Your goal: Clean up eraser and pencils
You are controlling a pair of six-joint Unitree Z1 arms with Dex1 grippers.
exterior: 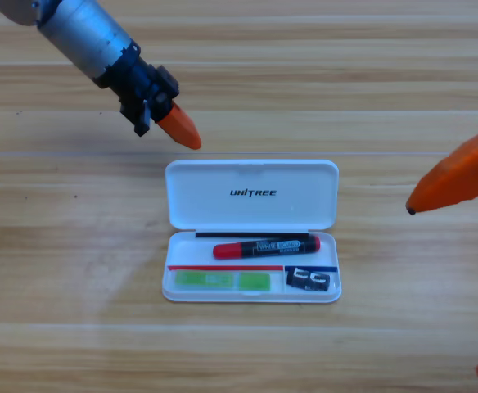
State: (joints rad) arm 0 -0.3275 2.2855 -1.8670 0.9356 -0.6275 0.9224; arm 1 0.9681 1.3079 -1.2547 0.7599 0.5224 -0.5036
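Lying inside the open case point(251, 195), the pencil point(266, 246) and eraser point(309, 280) looked packed away, while the left gripper point(178, 128), jaws pressed together, hung beyond the lid.

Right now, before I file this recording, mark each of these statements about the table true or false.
1. The white case lies open with its lid folded back. True.
2. The red pencil lies on the table beside the case. False: it lies inside the case's lower half.
3. The small black block sits in the case's lower right compartment. True.
4. The left gripper is holding the pencil. False: it hangs over bare table, up and left of the case, holding nothing.
5. The right gripper waits at the picture's right edge, apart from the case. True.
6. The green pieces lie on the lid. False: they lie in the lower left compartment.
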